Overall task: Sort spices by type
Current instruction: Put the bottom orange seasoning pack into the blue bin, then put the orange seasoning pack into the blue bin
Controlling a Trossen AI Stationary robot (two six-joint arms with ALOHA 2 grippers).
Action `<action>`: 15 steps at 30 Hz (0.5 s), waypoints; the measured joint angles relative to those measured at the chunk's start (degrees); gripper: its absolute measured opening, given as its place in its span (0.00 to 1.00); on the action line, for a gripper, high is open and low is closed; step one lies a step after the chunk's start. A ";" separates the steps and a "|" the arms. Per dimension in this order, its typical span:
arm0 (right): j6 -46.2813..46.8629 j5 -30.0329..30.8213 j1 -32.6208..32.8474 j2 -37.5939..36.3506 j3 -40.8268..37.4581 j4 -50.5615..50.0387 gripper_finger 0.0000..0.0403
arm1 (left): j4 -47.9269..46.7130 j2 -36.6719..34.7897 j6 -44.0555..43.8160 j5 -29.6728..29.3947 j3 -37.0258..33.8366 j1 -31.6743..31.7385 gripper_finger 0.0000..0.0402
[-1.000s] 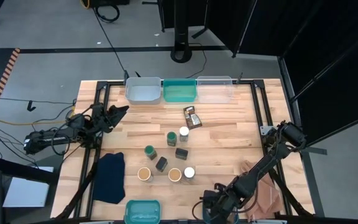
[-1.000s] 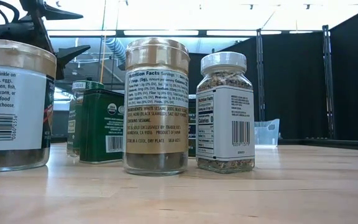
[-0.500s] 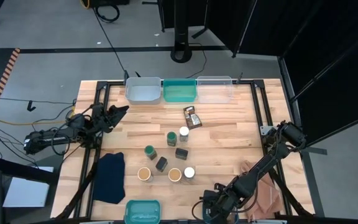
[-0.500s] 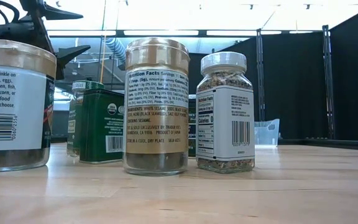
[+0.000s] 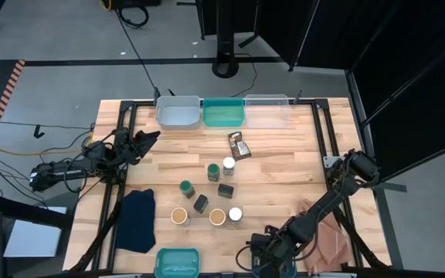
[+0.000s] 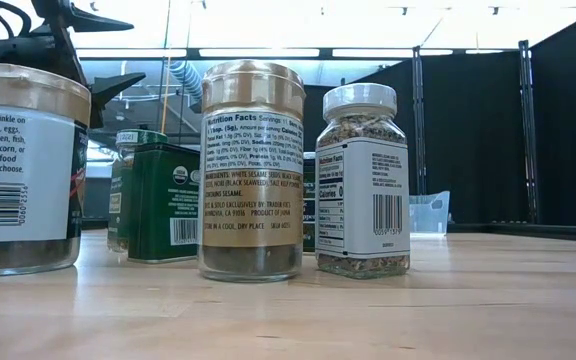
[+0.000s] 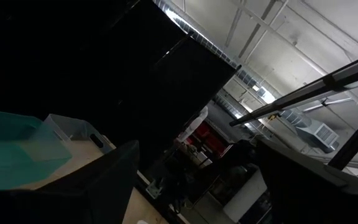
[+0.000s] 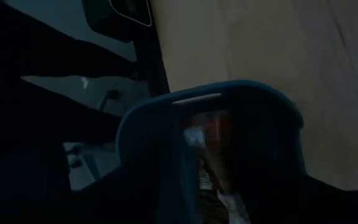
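The spices stand in a loose group at the table's middle. In the high view I see two green-topped jars [image 5: 213, 169] [image 5: 186, 187], two white-topped jars [image 5: 229, 164] [image 5: 236, 214], two tan-topped jars [image 5: 179, 215] [image 5: 217, 217] and two dark boxes [image 5: 225, 190] [image 5: 201, 203], all upright on their bases. One flat brown packet lies farther back. My left gripper [image 5: 150, 137] hovers open over the table's left part, away from them. My right gripper [image 5: 257, 259] sits folded low at the near edge.
Three bins line the far edge: grey [image 5: 178, 111], teal [image 5: 224, 113], clear [image 5: 266, 110]. Another teal bin [image 5: 178, 262] sits at the near edge. A dark blue cloth [image 5: 137, 219] lies near left, a pinkish-brown cloth [image 5: 331, 239] near right.
My right arm has shifted a little at the near edge; a dark part of it now shows at the low view's right edge. The spices and my left arm have kept still.
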 joint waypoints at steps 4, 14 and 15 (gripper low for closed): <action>0.15 -0.01 -0.12 0.00 0.00 -1.00 0.54 | 0.00 0.00 0.00 0.00 0.00 0.00 0.82; -0.88 -7.99 -4.22 -0.92 0.00 -3.06 0.58 | 0.02 0.00 0.00 0.00 0.00 0.02 0.82; -1.52 -9.01 -4.75 -1.07 -0.02 -3.28 0.57 | 0.02 -0.02 0.00 0.00 0.00 0.02 0.82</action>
